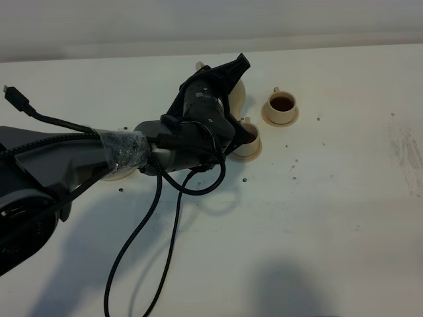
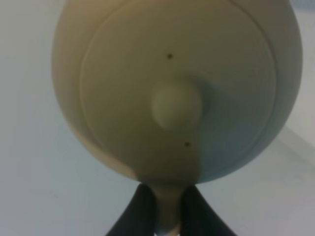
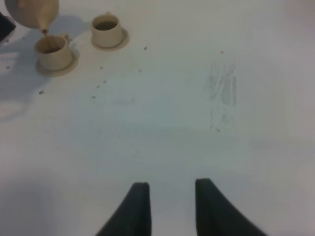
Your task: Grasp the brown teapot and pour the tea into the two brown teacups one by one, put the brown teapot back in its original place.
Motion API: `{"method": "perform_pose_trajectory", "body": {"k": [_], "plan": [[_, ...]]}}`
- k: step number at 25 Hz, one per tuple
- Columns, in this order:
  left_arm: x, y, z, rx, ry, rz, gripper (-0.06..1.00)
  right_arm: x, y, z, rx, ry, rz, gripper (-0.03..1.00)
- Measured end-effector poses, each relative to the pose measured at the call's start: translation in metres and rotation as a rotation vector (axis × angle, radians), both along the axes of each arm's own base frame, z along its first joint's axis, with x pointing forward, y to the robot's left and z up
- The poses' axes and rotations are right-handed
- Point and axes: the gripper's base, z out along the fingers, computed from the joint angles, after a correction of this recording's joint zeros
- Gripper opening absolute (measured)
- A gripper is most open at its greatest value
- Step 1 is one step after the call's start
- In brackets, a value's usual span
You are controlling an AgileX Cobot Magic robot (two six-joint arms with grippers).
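My left gripper (image 1: 228, 76) is shut on the loop handle of the brown teapot (image 1: 239, 94), which is tilted over the nearer teacup (image 1: 250, 142). In the left wrist view the teapot (image 2: 172, 88) fills the frame, lid and knob facing the camera, with the fingers (image 2: 140, 211) clamped on the handle. In the right wrist view the teapot (image 3: 30, 12) pours a thin brown stream into that cup (image 3: 51, 49). The farther teacup (image 1: 281, 105), also in the right wrist view (image 3: 106, 29), holds dark tea. My right gripper (image 3: 170, 206) is open and empty above bare table.
The wide tan saucer (image 1: 121, 173) lies left of the cups, mostly hidden under my left arm. Black cables (image 1: 165, 218) hang from that arm over the white table (image 1: 330, 218). A scuffed patch (image 1: 406, 148) marks the table at the right.
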Motion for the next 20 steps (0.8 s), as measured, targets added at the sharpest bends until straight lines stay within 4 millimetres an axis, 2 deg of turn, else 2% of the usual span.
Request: {"method": "perform_pose_trajectory", "body": {"k": [20], "plan": [[0.0025,-0.0023,0.0053,-0.014,-0.014,0.000,0.09,0.0000,0.0000,0.0000,0.000,0.000,0.000,0.22]]}}
